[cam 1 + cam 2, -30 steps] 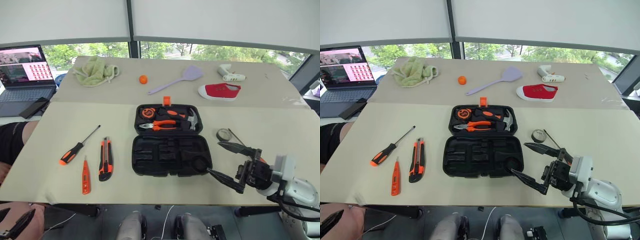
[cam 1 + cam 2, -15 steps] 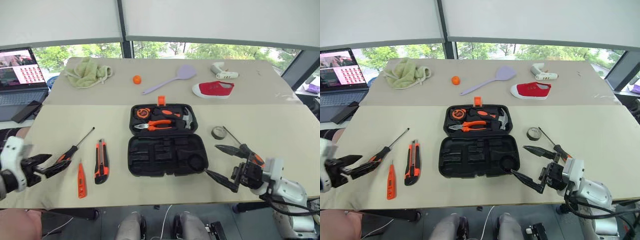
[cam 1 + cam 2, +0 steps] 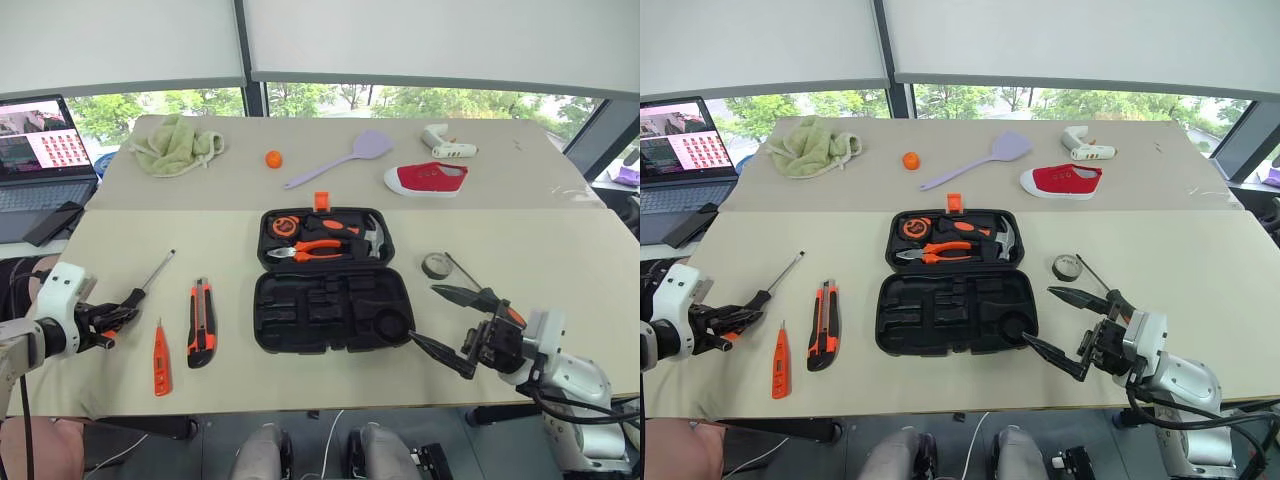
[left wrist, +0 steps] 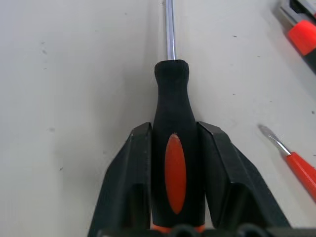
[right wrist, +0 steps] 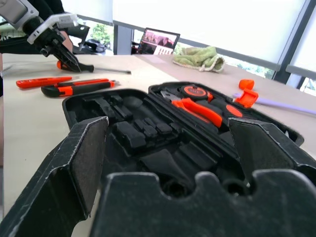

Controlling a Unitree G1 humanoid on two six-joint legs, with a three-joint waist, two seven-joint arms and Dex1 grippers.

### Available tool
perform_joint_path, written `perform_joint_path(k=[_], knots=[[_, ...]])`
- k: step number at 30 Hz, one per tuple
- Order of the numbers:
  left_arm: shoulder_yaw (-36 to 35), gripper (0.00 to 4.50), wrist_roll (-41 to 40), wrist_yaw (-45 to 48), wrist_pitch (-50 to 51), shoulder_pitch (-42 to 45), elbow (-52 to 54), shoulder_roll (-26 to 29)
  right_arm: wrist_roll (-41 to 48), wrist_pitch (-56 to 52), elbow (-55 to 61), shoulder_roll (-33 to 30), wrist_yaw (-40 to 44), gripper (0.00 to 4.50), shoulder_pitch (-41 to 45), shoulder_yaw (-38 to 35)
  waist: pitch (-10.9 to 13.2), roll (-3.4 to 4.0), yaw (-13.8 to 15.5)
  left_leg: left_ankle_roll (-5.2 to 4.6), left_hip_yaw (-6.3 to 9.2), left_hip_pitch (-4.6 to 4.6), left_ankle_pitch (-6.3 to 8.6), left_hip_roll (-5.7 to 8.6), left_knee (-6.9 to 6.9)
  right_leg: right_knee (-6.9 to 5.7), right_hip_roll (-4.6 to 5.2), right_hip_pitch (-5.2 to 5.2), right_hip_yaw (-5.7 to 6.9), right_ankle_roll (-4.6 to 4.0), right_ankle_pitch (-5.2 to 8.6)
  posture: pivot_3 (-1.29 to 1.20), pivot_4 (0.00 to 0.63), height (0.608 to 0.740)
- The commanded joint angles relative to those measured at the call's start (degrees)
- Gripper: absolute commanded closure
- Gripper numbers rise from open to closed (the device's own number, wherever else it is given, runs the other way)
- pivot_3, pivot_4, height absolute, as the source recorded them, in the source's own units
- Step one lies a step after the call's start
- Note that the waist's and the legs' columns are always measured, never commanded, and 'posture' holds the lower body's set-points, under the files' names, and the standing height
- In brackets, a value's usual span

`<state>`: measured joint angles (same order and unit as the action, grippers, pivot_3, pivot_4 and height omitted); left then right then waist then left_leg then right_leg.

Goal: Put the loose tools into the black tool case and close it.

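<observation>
Pincers: left pincer (image 4: 173, 163) is gripping the orange-and-black screwdriver (image 4: 170, 143) by its handle, shaft lying on the bench (image 3: 520, 250) ahead of it, tester screwdriver (image 3: 160, 360) and utility knife (image 3: 201, 322) just beside. Right pincer (image 3: 442, 321) is hovering wide apart, black tool case (image 3: 330, 280) lying open directly beyond, tape roll (image 3: 435, 265) near.

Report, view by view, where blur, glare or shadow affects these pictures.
Left wrist view: the left gripper's black fingers sit soft at close range, while the orange-and-black-handled screwdriver stays crisp. Right wrist view: the right gripper's fingers loom large but fairly crisp, the black moulded-plastic tool case about as sharp. Head views: bright windows, even light, faint shadows.
</observation>
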<state>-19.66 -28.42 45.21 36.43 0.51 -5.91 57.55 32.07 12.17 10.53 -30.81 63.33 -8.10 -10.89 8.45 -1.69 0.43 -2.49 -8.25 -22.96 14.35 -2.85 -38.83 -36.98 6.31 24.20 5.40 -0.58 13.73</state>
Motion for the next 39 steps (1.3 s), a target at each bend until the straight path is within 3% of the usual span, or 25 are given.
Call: perform_joint_path(k=[1, 5, 9, 12, 16, 29, 31, 32, 35, 39], knots=[[-1.0, 3.55, 0.5, 6.5, -7.2, 5.4, 2.2, 2.4, 0.5, 0.9, 1.5, -2.2, -0.9, 0.0, -1.1, -4.9, 0.0, -0.02, 0.4, 0.02, 0.02, -0.06, 0.02, 0.02, -0.04, 0.0, 0.03, 0.0, 0.07, 0.0, 0.0, 0.0, 0.15, 0.74], [7.6, 3.55, 0.9, 13.6, -11.1, 14.5, 7.5, 0.5, 0.4, 1.4, -1.1, -4.1, -0.1, 0.0, -2.6, -8.2, 0.0, 0.0, 1.3, 0.02, 0.02, -0.08, 0.05, 0.09, -0.07, 0.02, 0.11, -0.04, 0.09, 0.02, 0.0, 0.0, 0.15, 0.74], [24.8, 3.55, 8.1, 19.3, -14.0, 30.4, 10.1, -7.3, -0.1, 1.1, -3.5, -6.2, 0.2, 0.0, -2.6, -10.5, 0.0, 0.05, 2.1, -0.25, 0.0, -0.15, -0.1, 0.3, -0.21, 0.0, 0.11, -0.12, 0.1, 0.2, -0.06, 0.0, 0.15, 0.74], [35.1, 3.55, 17.3, 21.2, -18.5, 36.9, 7.0, -11.5, -0.3, 0.4, -2.8, -6.6, -0.2, 0.0, -2.1, -10.4, 0.0, 0.04, 1.3, -0.65, -0.07, -0.19, -0.31, 0.32, -0.22, 0.04, 0.01, -0.09, -0.07, 0.24, -0.09, 0.0, 0.15, 0.74], [41.4, 3.55, 24.0, 19.6, -20.2, 41.7, 0.8, -17.4, -0.5, -0.7, -0.2, -6.6, -2.3, 0.0, -2.5, -10.5, 0.0, 0.04, 0.0, -0.59, -0.08, -0.18, -0.35, 0.25, -0.19, 0.06, -0.22, -0.03, -0.16, 0.24, -0.09, 0.0, 0.15, 0.74], [44.4, 3.55, 30.8, 20.9, -21.2, 42.2, -2.1, -21.4, -0.6, -3.5, 7.8, -6.0, -7.7, 0.0, -8.2, -11.3, 0.0, 0.03, 0.6, -0.98, 0.01, -0.26, -0.12, 0.19, -0.33, 0.04, -0.13, -0.05, -0.15, 0.28, -0.07, 0.0, 0.15, 0.74], [43.3, 2.6, 29.6, 21.0, -22.4, 42.1, -1.9, -22.5, -0.4, -3.9, 8.3, -6.1, -8.0, 0.0, -8.4, -11.1, 0.0, 0.03, 0.6, -0.99, 0.01, -0.26, -0.12, 0.19, -0.33, 0.04, -0.13, -0.05, -0.14, 0.28, -0.07, 0.0, 0.15, 0.74], [42.4, 2.44, 28.9, 20.7, -23.5, 42.0, -1.8, -23.1, -0.3, -4.2, 8.5, -6.1, -8.1, 0.0, -8.5, -11.0, 0.0, 0.03, 0.7, -0.99, 0.01, -0.26, -0.12, 0.19, -0.33, 0.04, -0.13, -0.05, -0.14, 0.28, -0.07, 0.0, 0.15, 0.74], [38.4, 1.37, 25.7, 18.7, -24.8, 41.8, -0.9, -25.7, -0.1, -4.9, 8.9, -6.1, -8.0, 0.0, -8.8, -11.0, 0.0, 0.02, 0.9, -1.0, 0.04, -0.31, -0.12, 0.21, -0.38, 0.04, -0.1, -0.04, -0.13, 0.28, -0.07, 0.0, 0.15, 0.74], [34.5, 1.37, 22.1, 17.7, -23.4, 39.8, 1.5, -27.0, 0.1, -5.7, 9.3, -6.1, -8.0, 0.0, -9.0, -11.1, 0.0, 0.03, 0.8, -1.0, 0.06, -0.31, -0.12, 0.2, -0.39, 0.03, -0.11, -0.03, -0.13, 0.28, -0.07, 0.0, 0.15, 0.74]])
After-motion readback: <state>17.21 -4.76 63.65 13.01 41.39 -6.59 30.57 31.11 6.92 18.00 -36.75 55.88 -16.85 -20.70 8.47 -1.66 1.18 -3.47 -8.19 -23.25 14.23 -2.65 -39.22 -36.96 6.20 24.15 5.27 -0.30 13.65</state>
